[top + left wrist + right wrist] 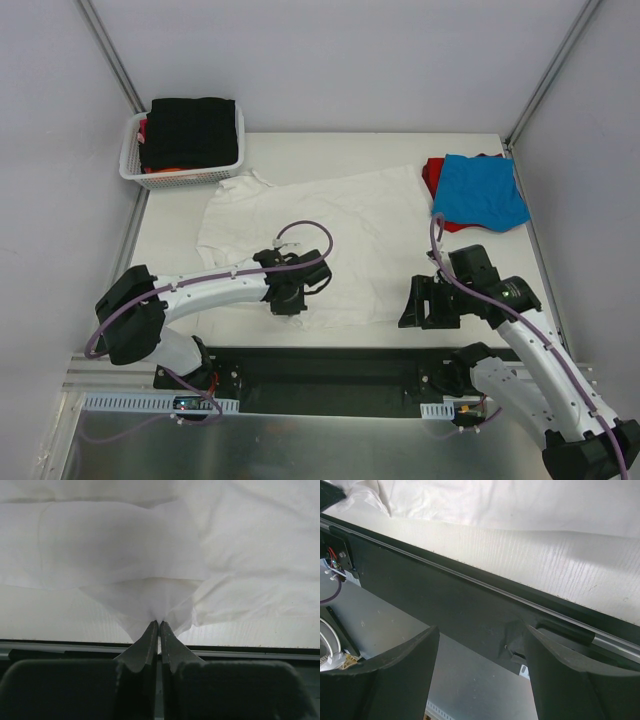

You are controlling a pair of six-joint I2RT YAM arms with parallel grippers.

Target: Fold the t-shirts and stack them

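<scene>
A large white t-shirt lies spread across the middle of the table. My left gripper is at its near hem. In the left wrist view the left gripper is shut on a pinched peak of the white t-shirt, which is drawn up into a small tent. At the back right, a folded blue t-shirt rests on a red t-shirt. My right gripper hangs open over the table's near edge, right of the white t-shirt; the right gripper holds nothing, and the white t-shirt lies beyond it.
A white lattice basket at the back left corner holds a black t-shirt. A black rail runs along the table's near edge. Grey walls enclose the table on three sides.
</scene>
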